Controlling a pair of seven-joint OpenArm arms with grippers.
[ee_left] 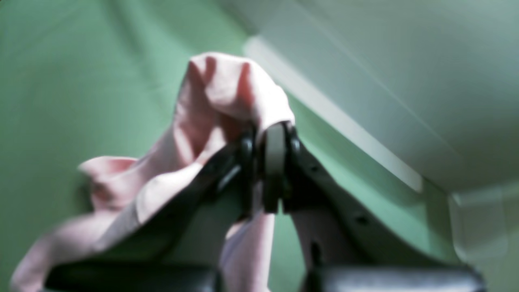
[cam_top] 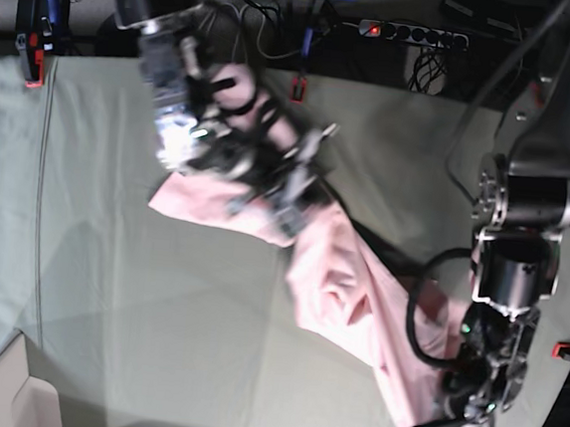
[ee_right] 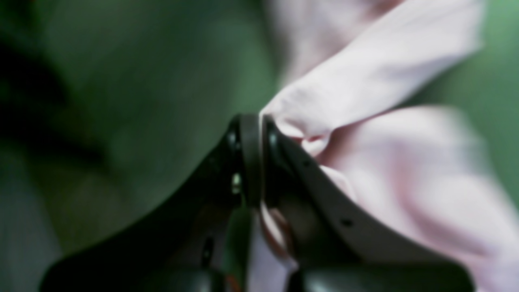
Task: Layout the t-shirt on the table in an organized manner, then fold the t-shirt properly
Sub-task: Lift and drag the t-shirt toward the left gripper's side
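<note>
Pink t-shirt (cam_top: 358, 290) stretched between both arms above table (cam_top: 156, 312).
Left gripper (ee_left: 271, 140) pinches a bunched fold; right gripper (ee_right: 256, 134) clamps another edge.

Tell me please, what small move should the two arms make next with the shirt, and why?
Probably draw the arms apart to pull the cloth taut. Both the left gripper and the right gripper are closed on the t-shirt, which hangs bunched and twisted between them over the table, not yet spread flat.
</note>
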